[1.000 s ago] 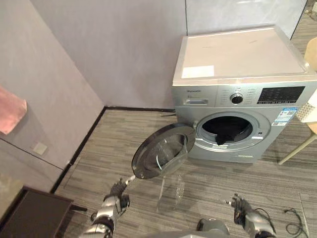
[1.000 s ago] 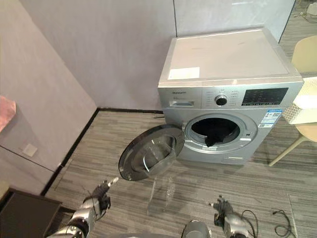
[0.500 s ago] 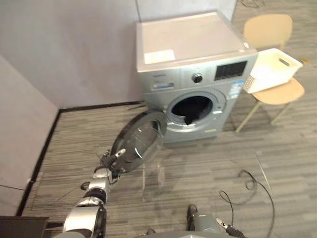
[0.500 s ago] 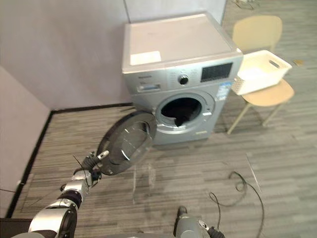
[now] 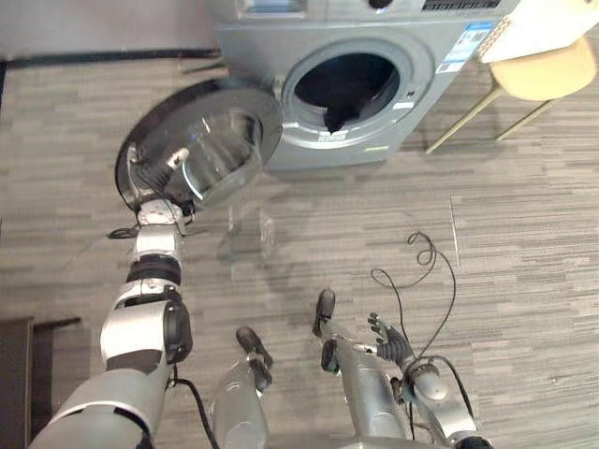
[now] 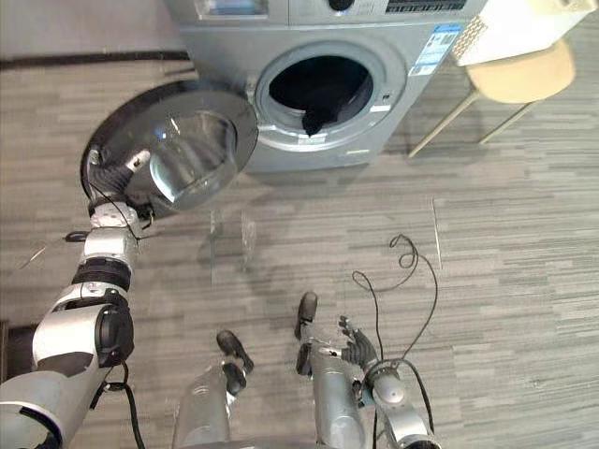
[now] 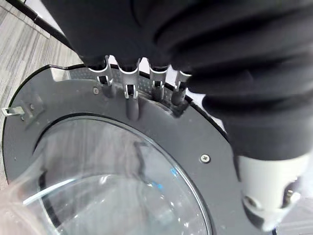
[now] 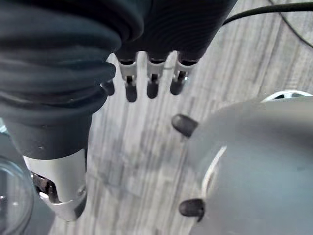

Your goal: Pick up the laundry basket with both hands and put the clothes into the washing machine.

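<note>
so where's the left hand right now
In the eye views the left hand is on the left, against the rim of the open washer door, left of the drum.

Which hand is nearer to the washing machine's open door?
Left. The left hand is at the door's rim; the right hand hangs low above the floor, far from it.

A silver-grey washing machine [image 5: 257,47] stands on grey, wood-grain striped flooring [image 5: 524,215]; its door [image 5: 201,140] pairs a black rim with clear glass; a black garment [image 5: 339,114] shows inside it; beside it, a white basket [image 5: 552,23] tops a tan chair [image 5: 547,75].
</note>
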You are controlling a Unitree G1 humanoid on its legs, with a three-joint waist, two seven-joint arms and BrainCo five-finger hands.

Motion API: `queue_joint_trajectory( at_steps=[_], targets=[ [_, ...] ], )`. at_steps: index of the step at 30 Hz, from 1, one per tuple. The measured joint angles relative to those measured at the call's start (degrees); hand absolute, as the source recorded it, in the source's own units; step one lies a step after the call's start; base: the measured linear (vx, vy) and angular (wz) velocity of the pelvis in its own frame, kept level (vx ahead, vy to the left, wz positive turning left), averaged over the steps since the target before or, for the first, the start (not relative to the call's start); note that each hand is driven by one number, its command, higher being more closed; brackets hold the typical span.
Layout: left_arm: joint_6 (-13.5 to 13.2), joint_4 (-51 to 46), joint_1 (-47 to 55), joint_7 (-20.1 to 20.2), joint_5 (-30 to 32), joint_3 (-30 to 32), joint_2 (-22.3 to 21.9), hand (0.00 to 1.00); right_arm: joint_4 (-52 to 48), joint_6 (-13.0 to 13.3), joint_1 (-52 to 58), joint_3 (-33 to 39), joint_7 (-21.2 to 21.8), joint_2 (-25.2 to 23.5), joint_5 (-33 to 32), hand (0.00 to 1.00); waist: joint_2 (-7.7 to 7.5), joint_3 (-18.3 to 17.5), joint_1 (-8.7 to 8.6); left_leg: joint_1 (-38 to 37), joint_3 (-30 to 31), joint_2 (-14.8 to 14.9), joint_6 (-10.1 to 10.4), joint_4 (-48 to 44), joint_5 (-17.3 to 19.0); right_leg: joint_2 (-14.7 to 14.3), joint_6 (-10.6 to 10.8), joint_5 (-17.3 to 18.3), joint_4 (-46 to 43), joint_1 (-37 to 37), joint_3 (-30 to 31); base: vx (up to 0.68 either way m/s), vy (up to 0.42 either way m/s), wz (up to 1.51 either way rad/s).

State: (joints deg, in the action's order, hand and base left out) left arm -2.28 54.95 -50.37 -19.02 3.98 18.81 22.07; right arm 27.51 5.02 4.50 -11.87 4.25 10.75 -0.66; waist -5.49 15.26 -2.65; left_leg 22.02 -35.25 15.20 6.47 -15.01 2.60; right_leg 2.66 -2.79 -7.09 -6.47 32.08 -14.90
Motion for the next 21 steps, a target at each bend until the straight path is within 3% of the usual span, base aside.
queue_joint_trajectory(
  at_steps=[6, 10, 17, 21],
  targets=[
    [-2.16, 0.77, -0.52, 0.27, -12.45, 1.34, -7.15, 0.0, -0.76, -1.22, -0.05, 0.12, 0.96, 0.87, 2.62, 0.0, 0.04, -0.05, 0.16, -3.0, 0.5, -0.67, -0.19, 1.12, -0.17, 0.61, -0.45, -0.67, 2.04, -4.63, -1.58, 0.07, 0.045, 0.16],
    [-3.31, 1.29, 0.88, -0.07, -14.69, -3.35, -10.8, 0.0, 3.2, -1.48, -1.88, 0.22, 0.44, 0.48, 5.98, 0.0, 0.01, -0.59, 0.34, -5.58, 0.55, -2.96, -0.86, 2.88, -0.53, 2.25, 0.86, -1.59, 3.8, -7.6, -2.2, 0.05, 0.122, 0.18],
    [-2.25, 2.66, 10.71, -0.47, -21.37, -17.8, -16.9, 0.0, 13.48, -2.19, -5.75, -0.4, -0.58, -5.62, 10.15, 0.0, 0.37, -6.03, 0.53, -14.7, -1.74, -6.61, -3.08, 5.31, 0.87, 4.73, 2.93, -2.71, 5.66, -15.88, -0.79, 0.06, 0.176, -0.05],
    [-1.22, 2.39, 14.19, -0.65, -23.65, -36.18, -18.46, 0.0, 19.26, -2.45, -7.47, -0.35, -0.6, -7.56, 10.39, 0.0, 0.58, -6.81, 0.73, -18.03, -1.82, -10.25, -4.25, 7.8, 1.61, 7.53, 5.56, -3.23, 6.27, -18.74, -0.66, -0.02, 0.156, 0.11]
  ],
)
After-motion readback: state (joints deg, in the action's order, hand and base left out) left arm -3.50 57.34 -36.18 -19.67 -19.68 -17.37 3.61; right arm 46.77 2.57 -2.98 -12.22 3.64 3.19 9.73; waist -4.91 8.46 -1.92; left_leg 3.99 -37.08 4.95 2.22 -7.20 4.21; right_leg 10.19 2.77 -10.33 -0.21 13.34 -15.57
